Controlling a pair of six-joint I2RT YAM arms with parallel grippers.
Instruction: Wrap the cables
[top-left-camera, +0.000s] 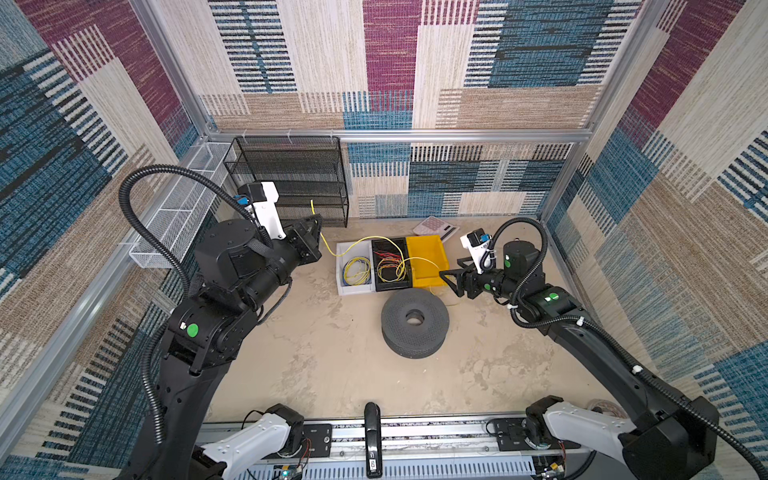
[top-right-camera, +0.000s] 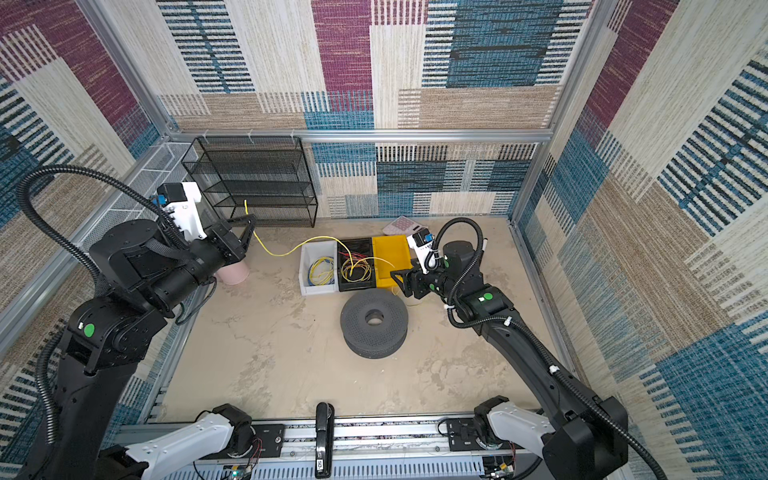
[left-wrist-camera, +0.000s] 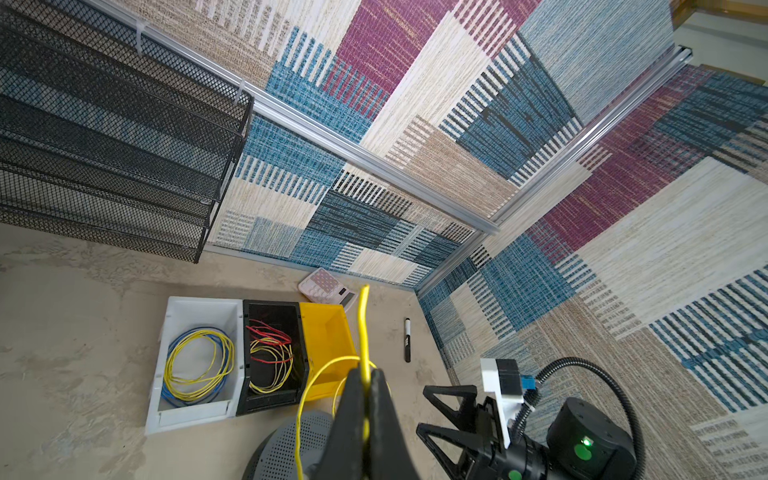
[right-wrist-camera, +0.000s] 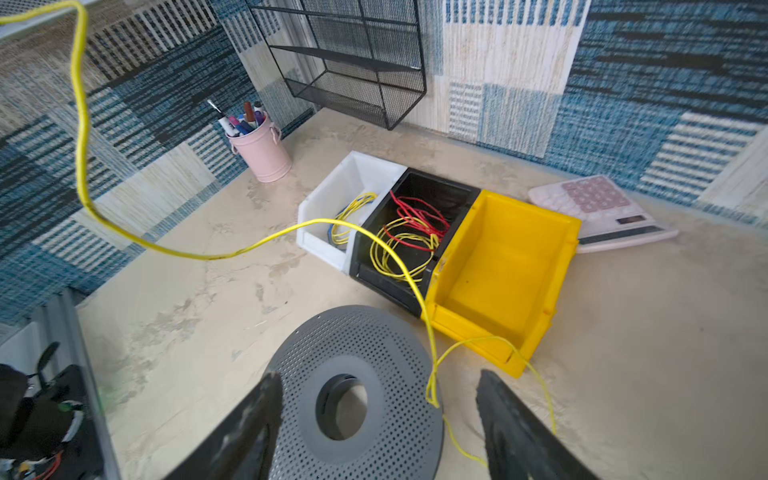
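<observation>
Wire thin, yellow, pinched by left end effector | right end effector agape | spool perforated, grey

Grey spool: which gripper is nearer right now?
Right. The right gripper hovers just off the far right rim of the grey spool, jaws open. The left gripper is farther off, near the black mesh rack, shut on the yellow wire.

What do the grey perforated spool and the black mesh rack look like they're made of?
Grey round perforated spool: probably matte plastic, from its even holes and dull surface; painted metal possible. Black tiered mesh rack: likely coated metal, thin wire frame, see-through mesh.
</observation>
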